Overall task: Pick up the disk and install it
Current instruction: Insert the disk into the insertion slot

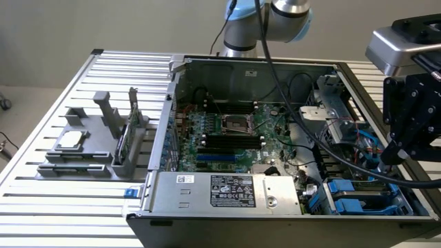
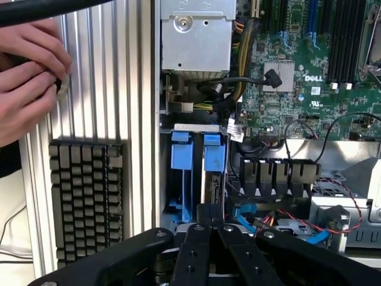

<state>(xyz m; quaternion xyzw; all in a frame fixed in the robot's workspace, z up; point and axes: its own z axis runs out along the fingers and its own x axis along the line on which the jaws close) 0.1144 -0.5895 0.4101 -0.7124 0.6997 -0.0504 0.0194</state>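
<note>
A slatted aluminium table [image 1: 76, 206] carries an open computer case [image 1: 255, 72] lying on its side. Inside, a green motherboard [image 1: 206, 126] lies flat, with a silver power supply [image 1: 227, 191] bearing a white label along the near wall and black cables [image 1: 310, 155] draped beside them. On the exterior view's left of the case stands a grey holder [image 1: 93, 155], with a small square silver chip [image 1: 71, 139] lying in it and a green circuit card [image 1: 126, 142] upright on edge. A dark keyboard [image 2: 86, 196] lies on the table just beside the case.

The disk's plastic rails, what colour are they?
The rails are bright blue, clearest in the wrist view.
</note>
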